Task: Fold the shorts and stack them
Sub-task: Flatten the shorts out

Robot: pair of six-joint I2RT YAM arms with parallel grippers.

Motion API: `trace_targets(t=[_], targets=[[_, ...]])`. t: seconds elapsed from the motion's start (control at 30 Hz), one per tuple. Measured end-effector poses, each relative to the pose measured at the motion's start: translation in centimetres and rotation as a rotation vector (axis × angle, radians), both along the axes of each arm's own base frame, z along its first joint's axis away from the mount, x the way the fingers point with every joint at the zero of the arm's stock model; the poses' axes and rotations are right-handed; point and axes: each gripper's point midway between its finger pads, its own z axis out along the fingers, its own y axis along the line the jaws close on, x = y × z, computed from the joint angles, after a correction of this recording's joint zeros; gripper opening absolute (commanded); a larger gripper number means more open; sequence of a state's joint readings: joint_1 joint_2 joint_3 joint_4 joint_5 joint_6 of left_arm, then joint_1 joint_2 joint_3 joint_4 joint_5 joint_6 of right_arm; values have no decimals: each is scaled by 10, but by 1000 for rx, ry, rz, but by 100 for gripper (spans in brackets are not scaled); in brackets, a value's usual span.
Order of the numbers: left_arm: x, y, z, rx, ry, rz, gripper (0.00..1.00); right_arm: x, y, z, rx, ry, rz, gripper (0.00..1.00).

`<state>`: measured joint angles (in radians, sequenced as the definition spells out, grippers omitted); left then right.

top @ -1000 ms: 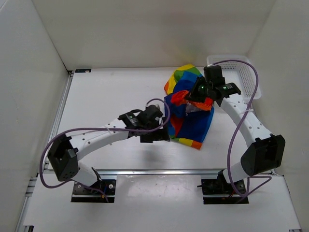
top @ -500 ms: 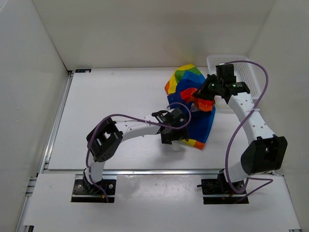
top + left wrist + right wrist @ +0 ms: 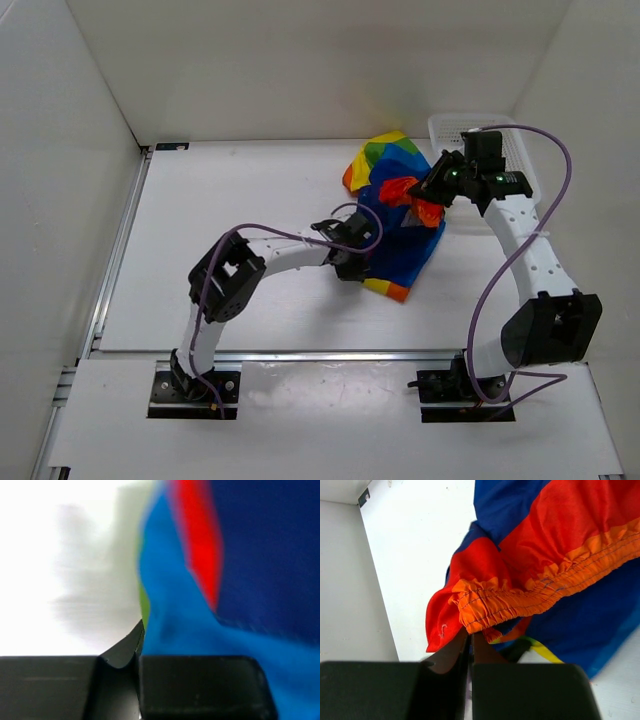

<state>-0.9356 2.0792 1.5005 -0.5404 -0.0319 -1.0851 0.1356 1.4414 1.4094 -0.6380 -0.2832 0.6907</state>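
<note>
The rainbow-striped shorts [image 3: 405,245] lie bunched at the table's right middle, partly lifted. My right gripper [image 3: 428,196] is shut on their gathered orange waistband [image 3: 520,600], holding it up above the pile. In the right wrist view the jaws [image 3: 470,632] are pressed together with the waistband's end pinched at their tips. My left gripper [image 3: 354,262] is at the shorts' lower left edge. In the left wrist view its jaws [image 3: 138,647] are together, and blue fabric of the shorts [image 3: 240,570] runs into their tips.
A white mesh basket [image 3: 447,124] stands at the back right, just behind my right gripper. White walls enclose the table on the left, back and right. A metal rail [image 3: 300,354] runs along the near edge.
My left arm reached right to the shorts' lower left edge and its jaws closed there. My right gripper carried the waistband right and back, and the shorts shifted with it.
</note>
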Motion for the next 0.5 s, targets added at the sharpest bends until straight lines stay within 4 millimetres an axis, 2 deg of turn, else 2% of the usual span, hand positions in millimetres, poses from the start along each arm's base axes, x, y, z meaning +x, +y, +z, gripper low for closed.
trace_targets(t=[0.07, 0.13, 0.23, 0.33, 0.43, 0.5], targets=[[10, 23, 1, 19, -3, 42, 11, 0, -2, 1, 6, -2, -2, 0], [24, 49, 11, 32, -22, 84, 11, 0, -2, 2, 10, -2, 2, 0], [58, 88, 53, 13, -112, 127, 11, 6, 0, 8, 21, -10, 19, 0], [105, 141, 116, 7, -251, 186, 11, 36, 9, 35, 52, -58, 66, 0], [163, 195, 203, 17, -445, 268, 11, 79, 21, 86, 93, -188, 127, 0], [187, 223, 268, 14, -589, 312, 11, 88, 29, 120, 118, -275, 174, 0]])
